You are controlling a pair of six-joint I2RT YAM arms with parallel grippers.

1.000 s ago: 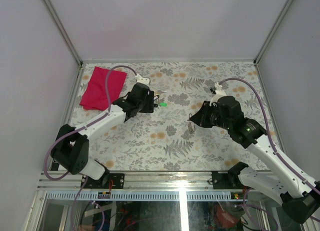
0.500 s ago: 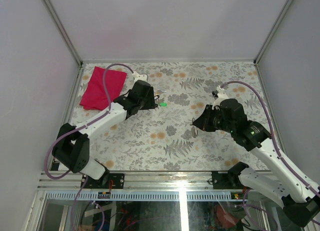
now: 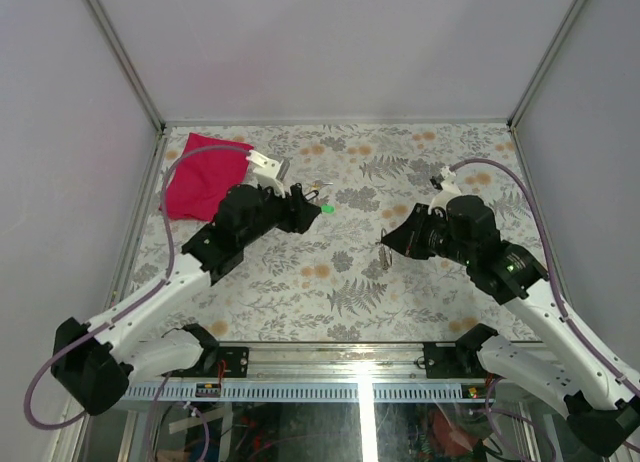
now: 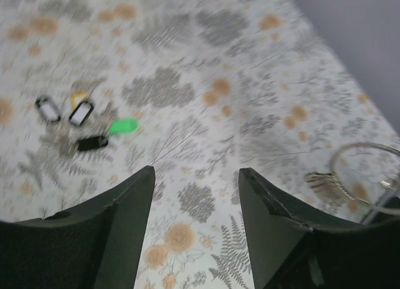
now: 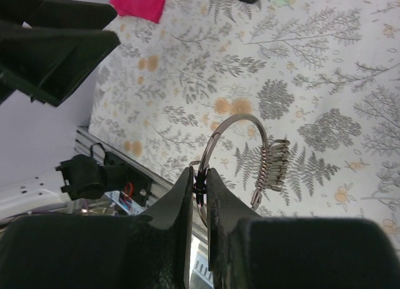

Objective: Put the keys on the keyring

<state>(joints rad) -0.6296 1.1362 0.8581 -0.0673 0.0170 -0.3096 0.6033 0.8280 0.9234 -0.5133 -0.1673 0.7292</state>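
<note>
The keys (image 4: 81,112), with black loop heads, lie in a small cluster on the floral table beside a bright green piece (image 4: 123,126); in the top view the keys (image 3: 318,193) lie just beyond my left gripper (image 3: 300,211). My left gripper (image 4: 197,179) is open and empty, above the table, short of the keys. My right gripper (image 5: 199,184) is shut on the keyring (image 5: 240,121), a silver wire ring with a stack of small silvery loops (image 5: 274,165) hanging on it. The keyring (image 3: 386,250) is held above the table's middle and also shows in the left wrist view (image 4: 369,176).
A red cloth (image 3: 205,172) lies at the table's far left corner. Grey walls close the table on three sides. A metal rail (image 3: 350,357) runs along the near edge by the arm bases.
My left arm has risen and stretched out, its gripper shifting slightly right and nearer, still open. My right gripper has stayed about in place, still shut on the keyring.
</note>
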